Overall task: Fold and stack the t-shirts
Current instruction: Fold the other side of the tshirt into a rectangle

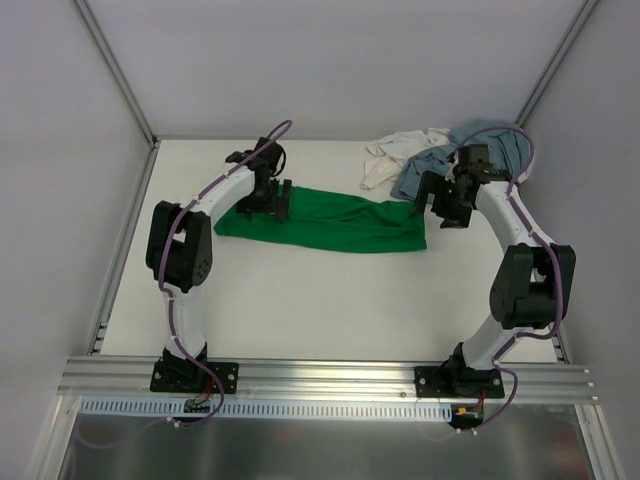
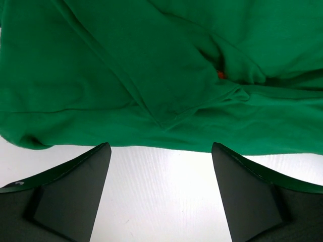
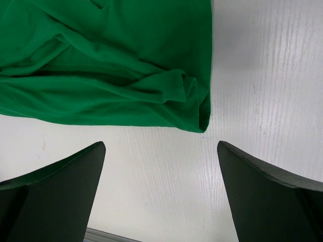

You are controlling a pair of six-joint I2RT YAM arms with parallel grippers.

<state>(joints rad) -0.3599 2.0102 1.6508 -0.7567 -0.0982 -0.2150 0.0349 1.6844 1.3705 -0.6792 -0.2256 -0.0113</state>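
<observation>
While both arms reach out over the table (image 1: 300,300), neither grips anything. The left tool (image 2: 160,151) is open, its two dark fingers (image 2: 75,191) set wide apart with only bare white table between them. The near edge of the green t-shirt (image 2: 126,75) lies just beyond the fingertips, clear of them in the wrist view. A tiny orange-red speck (image 2: 220,74) shows in a crease of the cloth, too small to identify. The right tool (image 3: 161,148) is also open, its jaws fully spread over bare table. The shirt's rumpled corner lies just ahead of the gap, slightly right of the middle of that wrist view, and does not touch either finger. Seen from above, the green shirt lies as a long, wrinkled band across the middle of the table, apparently doubled over lengthwise. The left tool hangs over its left end and the right tool sits at its right end. Behind the right tool, toward the far right corner of the table, the grey-blue t-shirt (image 1: 415,178) lies crumpled, partly hidden by the right arm. The white t-shirt (image 1: 393,155) is bunched just to its left, touching it. The lower edge of the grey-blue shirt comes very close to the green one, but I cannot tell whether the two touch. None of the shirts lies on top of another in a stack.
</observation>
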